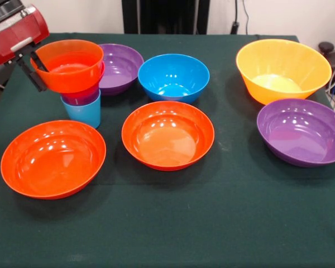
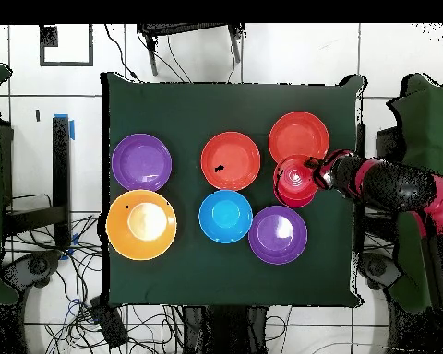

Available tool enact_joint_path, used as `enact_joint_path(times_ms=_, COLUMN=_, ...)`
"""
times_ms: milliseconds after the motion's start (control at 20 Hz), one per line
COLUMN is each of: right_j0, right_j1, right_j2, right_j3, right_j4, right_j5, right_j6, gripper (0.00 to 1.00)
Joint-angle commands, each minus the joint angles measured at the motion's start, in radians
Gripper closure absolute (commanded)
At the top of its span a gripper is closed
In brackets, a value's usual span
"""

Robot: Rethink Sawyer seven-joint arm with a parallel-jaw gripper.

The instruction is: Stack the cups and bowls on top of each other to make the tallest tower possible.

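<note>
The tower (image 1: pixel 78 89) stands at the left. A light blue cup (image 1: pixel 82 114) is lowest, with a purple cup (image 1: pixel 81 99) in it. Above that, a sliver of pink bowl rim (image 1: pixel 101 73) shows under the small orange bowl (image 1: pixel 67 67) on top. My gripper (image 1: pixel 42 79) is closed, with one finger inside and one outside the orange bowl's left rim. From overhead the tower (image 2: pixel 294 181) and the gripper (image 2: pixel 316 172) are at the table's right. Two orange-red bowls (image 1: pixel 53 159) (image 1: pixel 167 134), two purple bowls (image 1: pixel 120 67) (image 1: pixel 301 131), a blue bowl (image 1: pixel 173 77) and a yellow-orange bowl (image 1: pixel 283 70) sit apart on the table.
The green cloth table (image 1: pixel 212 223) has open space along its near edge in the front view. One purple bowl sits just behind the tower, touching or nearly touching it. Cables lie on the floor round the table (image 2: pixel 77 304).
</note>
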Motion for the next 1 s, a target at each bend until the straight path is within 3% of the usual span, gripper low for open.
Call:
enact_joint_path(times_ms=50, right_j0=0.045, right_j1=0.031, right_j2=-0.084, right_j3=-0.032, right_j4=-0.008, right_j5=0.095, right_j6=-0.31, gripper=1.0)
enact_joint_path(times_ms=1000, right_j0=0.008, right_j1=0.022, right_j2=-0.098, right_j3=0.01, right_j4=-0.021, right_j5=0.074, right_j6=-0.285, gripper=1.0)
